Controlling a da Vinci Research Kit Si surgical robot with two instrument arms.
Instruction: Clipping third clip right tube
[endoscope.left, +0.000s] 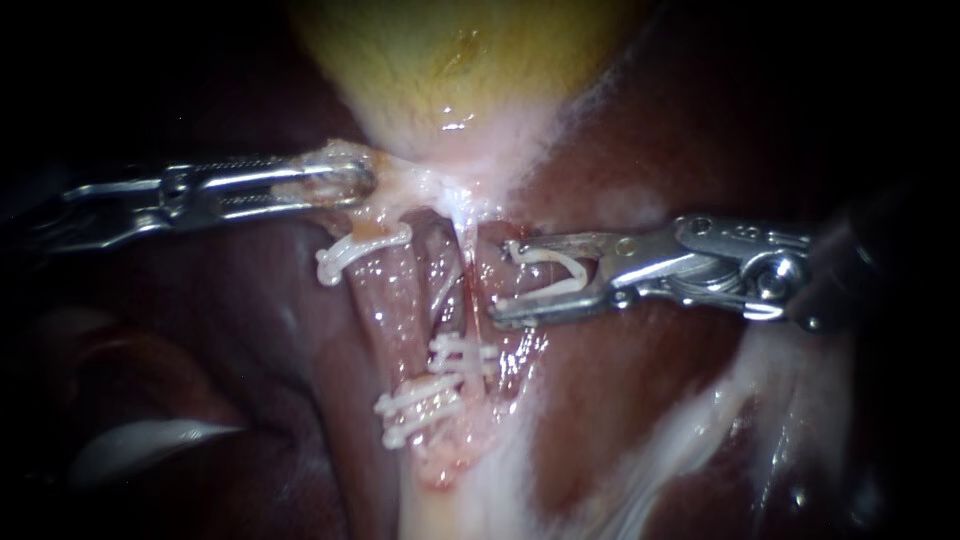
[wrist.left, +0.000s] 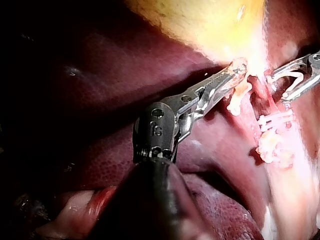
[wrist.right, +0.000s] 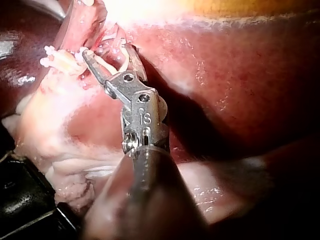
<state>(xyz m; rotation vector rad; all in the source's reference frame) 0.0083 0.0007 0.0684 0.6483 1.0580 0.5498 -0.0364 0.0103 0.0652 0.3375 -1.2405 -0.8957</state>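
White clip (endoscope.left: 545, 257) held wide in our right instrument's (endoscope.left: 503, 282) jaws, we are aiming it squarely across the right tube (endoscope.left: 450, 300), our left instrument (endoscope.left: 340, 183) gripping the gallbladder (endoscope.left: 450, 70) taut.

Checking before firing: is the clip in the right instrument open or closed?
Open: the clip spreads in a V between the parted jaws of the right instrument.

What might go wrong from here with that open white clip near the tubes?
The open white plastic clip in the right instrument seems to lie beside the thin pink right tube, not around it; closing now might miss it.
The left instrument grips pale tissue below the yellow gallbladder; harder pulling might tear it.
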